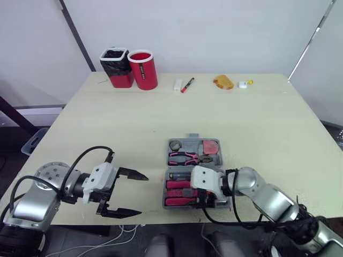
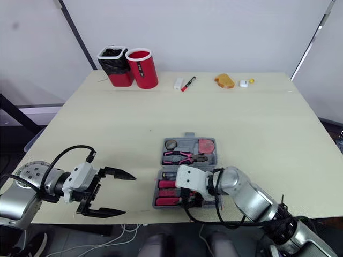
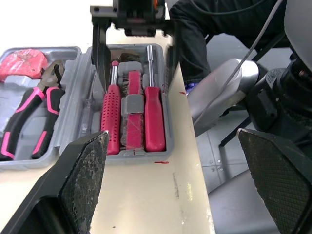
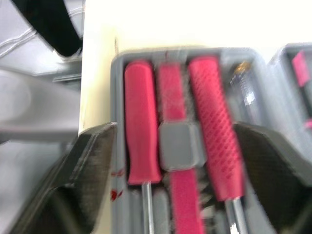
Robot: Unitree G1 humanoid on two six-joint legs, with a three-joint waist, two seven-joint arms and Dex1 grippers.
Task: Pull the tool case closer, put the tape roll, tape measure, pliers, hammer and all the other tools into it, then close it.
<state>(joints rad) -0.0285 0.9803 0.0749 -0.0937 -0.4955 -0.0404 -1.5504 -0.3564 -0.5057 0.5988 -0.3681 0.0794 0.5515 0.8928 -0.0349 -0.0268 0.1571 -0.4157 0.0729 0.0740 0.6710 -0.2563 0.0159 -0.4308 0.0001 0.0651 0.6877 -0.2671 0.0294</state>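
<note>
Both sets of jaws stand wide open and empty: the left gripper (image 1: 140,194) is beside the open tool case (image 3: 146,157) at the near edge of the bench (image 1: 134,123), and the right gripper (image 4: 175,156) hangs over the red handles (image 1: 179,185) inside it.

Matt grey plastic tool case (image 1: 190,143), dimpled plastic hammer handle (image 3: 111,117), smooth-gripped pliers (image 1: 185,158), smooth matt table (image 1: 134,118).

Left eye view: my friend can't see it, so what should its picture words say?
An open grey tool case lies on a pale table, holding pink pliers and red-handled tools. The robot's right tool hangs open over the case's near half, and its left tool is open, off to the case's left.
</note>
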